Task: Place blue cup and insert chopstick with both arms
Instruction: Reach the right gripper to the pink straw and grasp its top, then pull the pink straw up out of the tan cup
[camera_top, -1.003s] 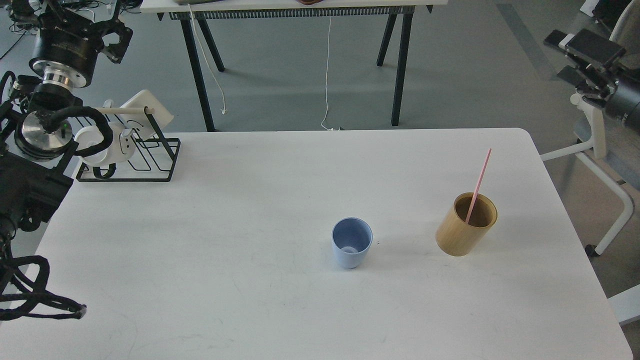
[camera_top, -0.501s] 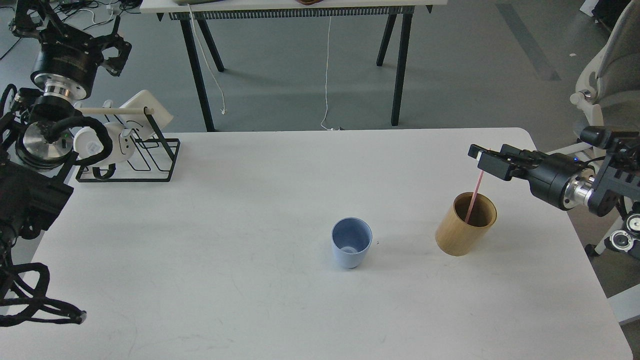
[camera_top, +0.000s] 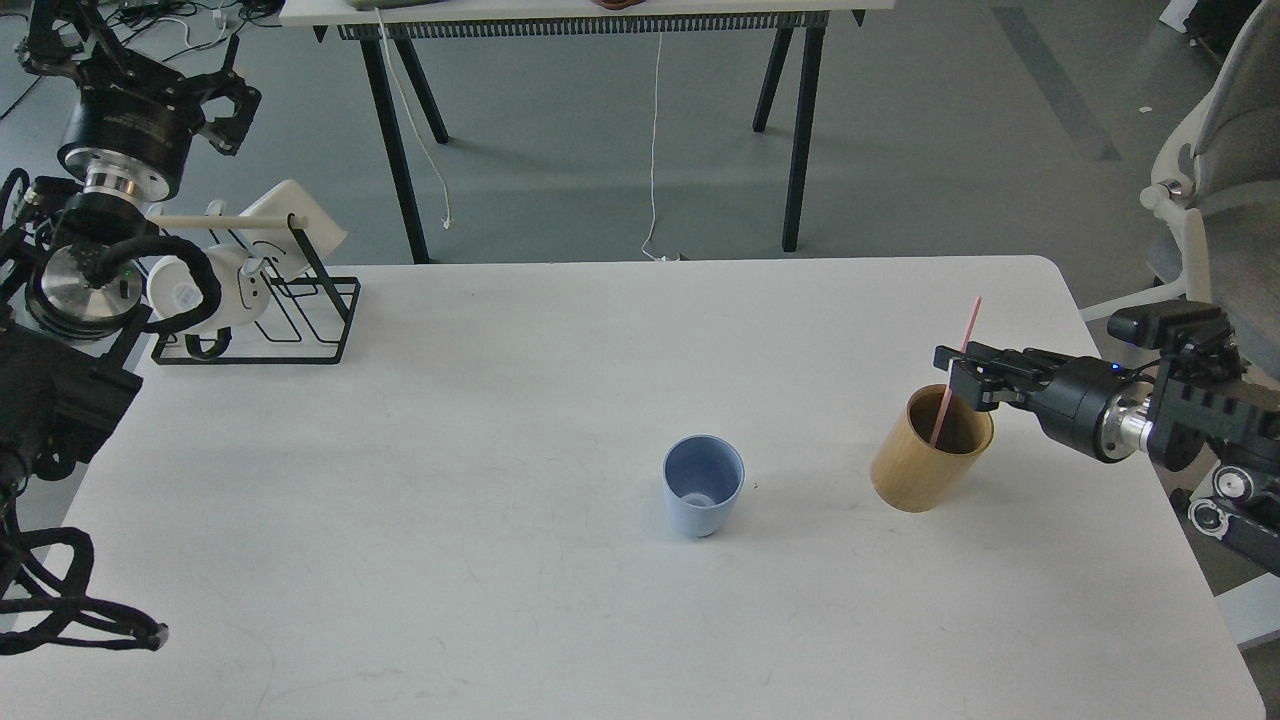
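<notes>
The blue cup (camera_top: 703, 487) stands upright and empty near the middle of the white table (camera_top: 450, 520). The pink chopstick (camera_top: 972, 318) leans in a tan bamboo cylinder (camera_top: 930, 462) to the cup's right. My right gripper (camera_top: 964, 374) reaches in from the right just above the cylinder's rim. Its two fingers stand apart on either side of the stick, and I cannot see them pressing it. My left gripper (camera_top: 140, 60) is raised at the far left, off the table, away from both things. It is dark and its fingers are spread wide open.
A black wire rack (camera_top: 290, 320) with a pale wooden rod and a white mug (camera_top: 205, 292) stands at the table's back left corner. An office chair (camera_top: 1215, 170) is beyond the right edge. Another table's legs (camera_top: 795, 130) stand behind.
My right arm swung in from the upper right to the stick, then dropped lower along it to just above the cylinder's rim. The cup, the stick and the left arm have barely moved.
</notes>
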